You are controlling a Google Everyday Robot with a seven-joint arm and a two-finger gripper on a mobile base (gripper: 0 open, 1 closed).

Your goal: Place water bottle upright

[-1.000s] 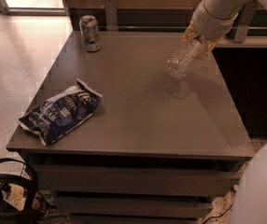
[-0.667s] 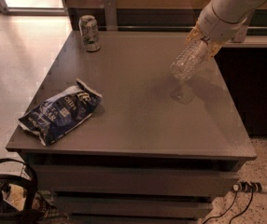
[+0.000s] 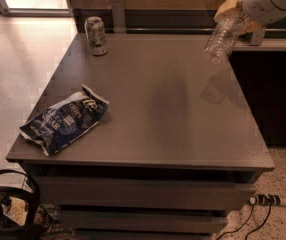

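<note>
The water bottle [image 3: 222, 38] is a clear ribbed plastic bottle. It hangs tilted in the air above the back right part of the grey table [image 3: 158, 109], its bottom end pointing down and left. My gripper [image 3: 239, 13] is at the top right of the camera view and is shut on the bottle's upper end. The cap is hidden by the gripper. The bottle's reflection shows on the table top below it.
A silver drink can [image 3: 96, 35] stands at the table's back left corner. A dark blue chip bag [image 3: 63, 119] lies near the front left edge. A dark counter runs behind and to the right of the table. Cables and a power strip [image 3: 268, 200] lie on the floor.
My gripper has lifted the bottle up and to the right, away from the table top. The bottle now hangs higher above the table. The can and the chip bag have not moved.
</note>
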